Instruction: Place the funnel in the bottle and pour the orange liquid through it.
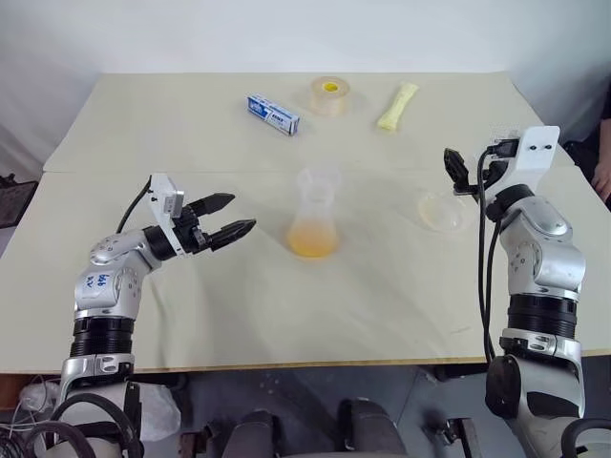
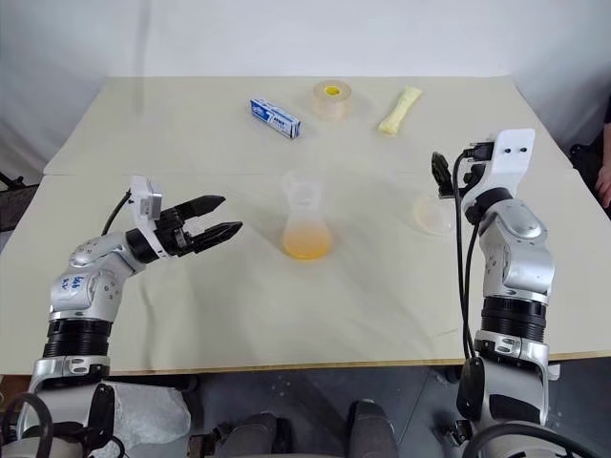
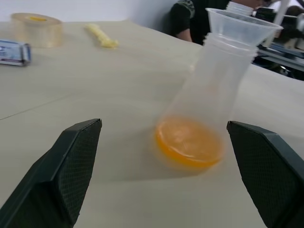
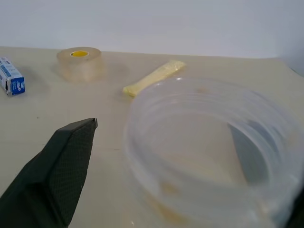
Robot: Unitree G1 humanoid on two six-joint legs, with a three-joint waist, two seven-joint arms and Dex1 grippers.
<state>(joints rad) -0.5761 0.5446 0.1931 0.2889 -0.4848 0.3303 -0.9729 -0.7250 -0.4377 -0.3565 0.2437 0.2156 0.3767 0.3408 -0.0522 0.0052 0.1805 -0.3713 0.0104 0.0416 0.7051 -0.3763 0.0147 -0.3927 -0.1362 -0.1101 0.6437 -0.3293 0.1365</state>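
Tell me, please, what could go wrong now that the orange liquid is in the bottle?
1. The funnel sits loose in the neck of the bottle. A bump from the left tool, open and close beside it, might tip both and spill the orange liquid.
2. The empty cup stands between the fingers of the open right tool. Pulling back carelessly could drag it or knock it over.

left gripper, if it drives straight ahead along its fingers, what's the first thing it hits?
Most likely the bottle, funnel in its neck, orange liquid at the bottom. It sits ahead of the left gripper's open fingers; depth is unclear.
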